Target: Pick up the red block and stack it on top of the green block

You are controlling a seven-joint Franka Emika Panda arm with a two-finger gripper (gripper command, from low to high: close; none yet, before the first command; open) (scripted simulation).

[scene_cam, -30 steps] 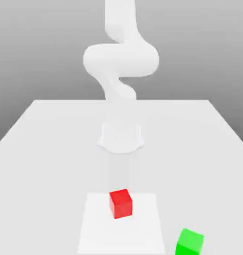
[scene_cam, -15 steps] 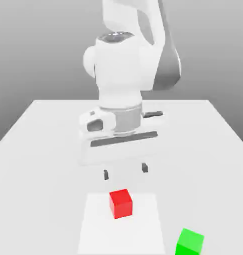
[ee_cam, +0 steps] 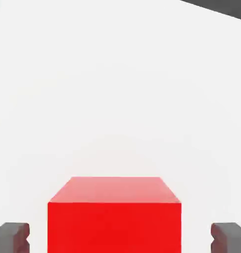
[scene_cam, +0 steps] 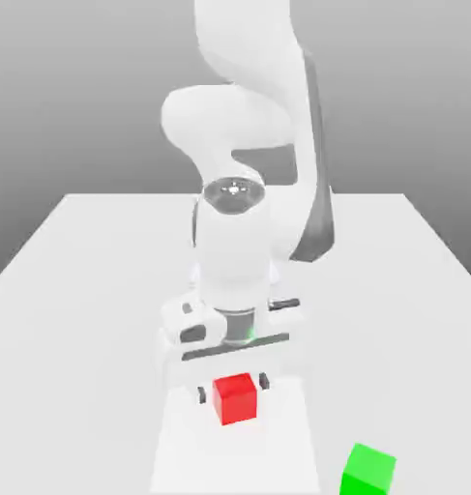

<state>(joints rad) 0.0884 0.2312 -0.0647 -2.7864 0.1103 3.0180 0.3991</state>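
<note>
The red block [scene_cam: 235, 397] sits flat on the white table [scene_cam: 74, 290], inside a slightly brighter square patch of the surface, toward the near edge in the exterior view. You can see it has not left the tabletop: its base rests on the surface and nothing is pressing on its sides.

The gripper [scene_cam: 233, 387] hangs directly over and around the block with its jaws spread wide. In the hand view the two dark fingertips [ee_cam: 12, 236] stand on either side of the cube [ee_cam: 114, 217], each well clear of a red face, with bare table visible in both gaps. So you are looking at an open, empty gripper bracketing its target, not yet a grasp.

The green block [scene_cam: 367, 471] waits apart from the red one, nearer the camera and toward the exterior view's right, close to the picture's lower border. Its top is bare.

Behind the hand, the white Franka arm [scene_cam: 241, 135] folds down from its base at the middle of the table.

By this evidence, you are early in the job. The approach looks essentially complete; closing on the red cube, lifting it, carrying it across to the green cube and setting it down squarely on top all remain ahead of you.
</note>
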